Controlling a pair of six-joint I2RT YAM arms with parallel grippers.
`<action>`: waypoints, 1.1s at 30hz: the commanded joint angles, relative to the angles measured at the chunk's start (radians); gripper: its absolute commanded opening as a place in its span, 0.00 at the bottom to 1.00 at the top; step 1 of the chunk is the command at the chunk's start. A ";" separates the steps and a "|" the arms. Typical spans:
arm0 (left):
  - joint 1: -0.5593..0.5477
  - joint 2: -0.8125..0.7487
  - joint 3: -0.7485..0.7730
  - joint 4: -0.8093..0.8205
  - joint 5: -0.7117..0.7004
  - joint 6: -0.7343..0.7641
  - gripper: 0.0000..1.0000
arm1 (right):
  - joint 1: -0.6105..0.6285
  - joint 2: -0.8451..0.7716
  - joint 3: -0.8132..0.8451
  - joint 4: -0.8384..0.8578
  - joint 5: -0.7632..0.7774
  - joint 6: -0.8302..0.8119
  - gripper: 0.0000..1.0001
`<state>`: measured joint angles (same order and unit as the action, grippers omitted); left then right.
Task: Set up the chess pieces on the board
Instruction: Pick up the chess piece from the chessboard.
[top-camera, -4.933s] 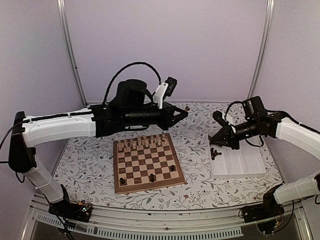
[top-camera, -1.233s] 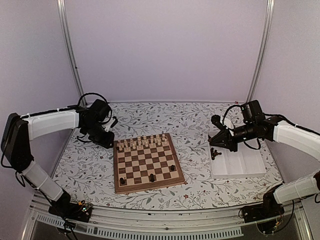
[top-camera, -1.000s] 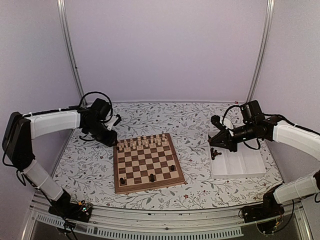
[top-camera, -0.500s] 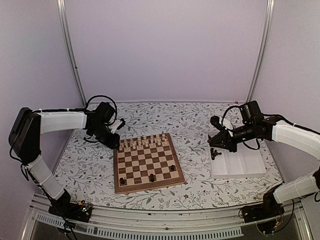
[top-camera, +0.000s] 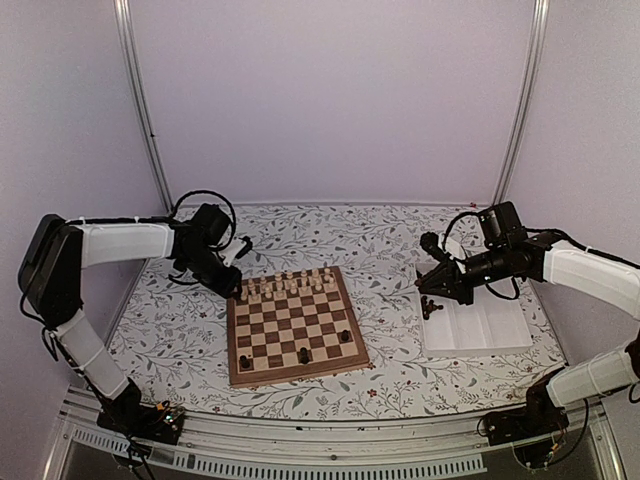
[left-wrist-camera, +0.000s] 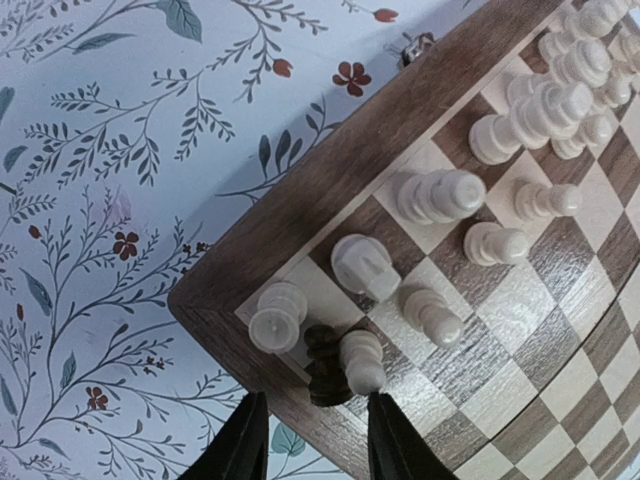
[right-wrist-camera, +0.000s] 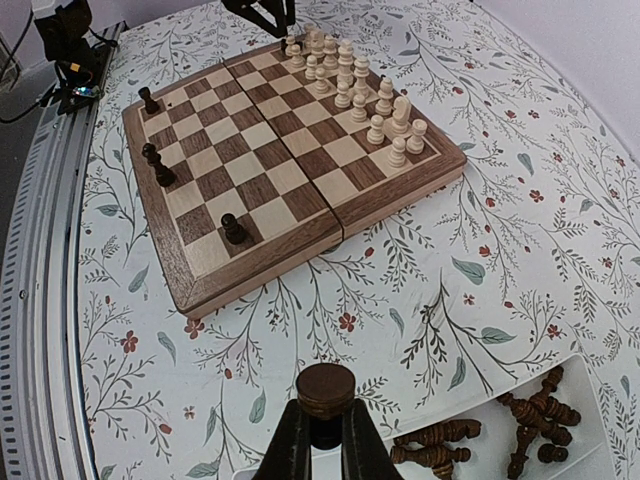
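Over the last few seconds the left arm has pulled back from its long reach across the far side and swung in low, so that the left claw (left-wrist-camera: 312, 425) now sits at the far-left corner of the square wooden chessboard with dark brown and cream checks (top-camera: 295, 325). Its fingers are spread, and in the wrist view a small near-black wooden chessman (left-wrist-camera: 323, 362) stands just beyond the tips, at the board's left edge. It touches or nearly touches one of the pale cream chessmen (left-wrist-camera: 440, 195), which fill the far rows. That piece looks out of place on the cream side, so the approach is probably to lift it away. The gap is tight, and the neighbouring cream pawn could be knocked. The right arm has hardly moved in that time. The right claw (right-wrist-camera: 323, 428) is pinched on a dark brown round-topped chessman (right-wrist-camera: 325, 390) and hovers near the left end of the white rectangular compartment tray (top-camera: 490, 330), which rests on the flower-printed surface (top-camera: 390, 250). More spare dark chessmen (right-wrist-camera: 530, 410) lie in the tray. Only three dark chessmen (right-wrist-camera: 155, 165) stand on the near rows, so most of the dark side is not yet set.
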<state>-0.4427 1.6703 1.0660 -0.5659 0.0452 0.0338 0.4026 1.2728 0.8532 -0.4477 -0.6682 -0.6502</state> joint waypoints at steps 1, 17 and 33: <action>0.009 -0.051 -0.017 0.004 0.018 -0.001 0.37 | -0.004 0.007 -0.008 0.000 -0.013 -0.008 0.07; 0.005 -0.059 -0.084 0.067 0.010 -0.021 0.40 | -0.005 0.013 -0.008 -0.002 -0.014 -0.008 0.07; -0.001 0.031 -0.060 0.099 -0.001 -0.006 0.38 | -0.004 0.020 -0.008 -0.002 -0.012 -0.010 0.08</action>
<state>-0.4431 1.6749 0.9901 -0.4892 0.0418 0.0162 0.4026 1.2842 0.8532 -0.4480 -0.6682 -0.6514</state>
